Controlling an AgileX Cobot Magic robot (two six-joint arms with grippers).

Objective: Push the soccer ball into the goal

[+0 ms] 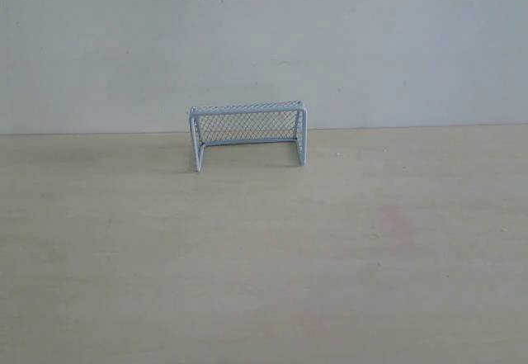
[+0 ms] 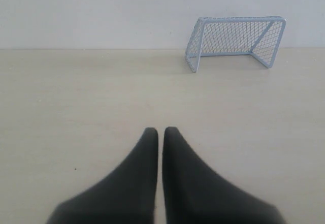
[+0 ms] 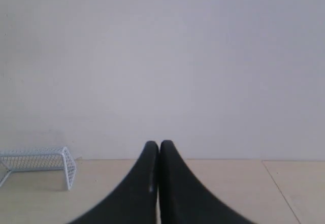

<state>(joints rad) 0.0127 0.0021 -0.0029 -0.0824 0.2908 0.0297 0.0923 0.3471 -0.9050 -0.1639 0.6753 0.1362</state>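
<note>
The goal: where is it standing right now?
In the exterior view the goal stands near the far edge of the table, just left of centre, close to the white wall.

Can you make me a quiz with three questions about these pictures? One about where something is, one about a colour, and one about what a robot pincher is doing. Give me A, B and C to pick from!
1. Where does the goal stand?
A. At the back of the table, close to the wall
B. At the table's front edge
C. Tipped on its side in the middle

2. What colour is the goal's frame?
A. Red
B. Black
C. Pale grey-white

3. How is the left gripper?
A. Wide open
B. Shut, holding nothing
C. Clamped on the goal

Answers:
1 A: the exterior view shows it upright, just in front of the wall.
2 C: its bars look pale in every view.
3 B: it is closed to a thin slit, with only bare table showing between its fingers.
</note>
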